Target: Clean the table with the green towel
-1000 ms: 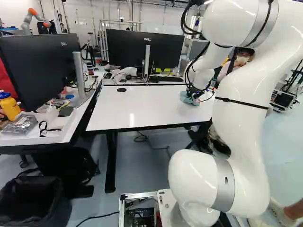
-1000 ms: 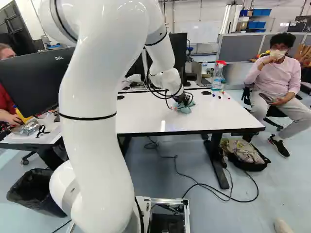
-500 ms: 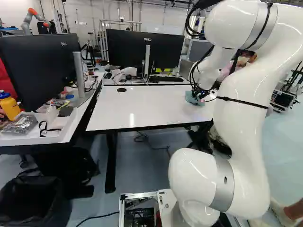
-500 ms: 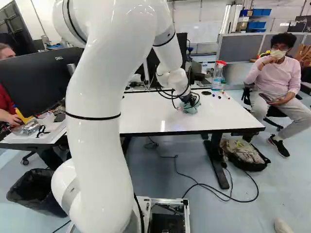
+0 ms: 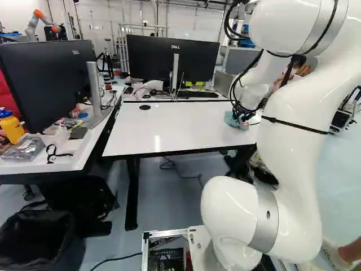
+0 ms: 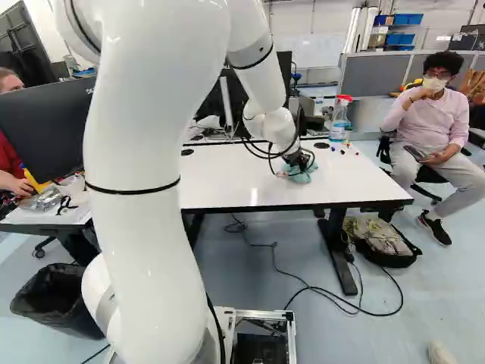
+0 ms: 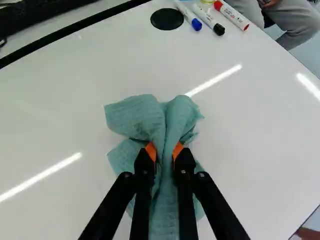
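End effector [image 6: 300, 161] narrow, green towel [image 7: 136, 118] pinched between pads, apparently touching desk [image 7: 255, 135]. Markers [image 7: 232, 15] ahead, beside black disc [image 7: 167, 19].

Lettering: near monitor [image 5: 48, 87], far monitor [image 5: 149, 59], red marker [image 7: 233, 15].

Illumination: bright, evenly diffused. From where I stand, the white tabletop [image 7: 60, 115] reflects three narrow glare streaks in the wrist view. Glossy arm [image 5: 293, 169] housings carry small highlights. Deep shadow lies beneath the left-hand desk [image 5: 36, 168].
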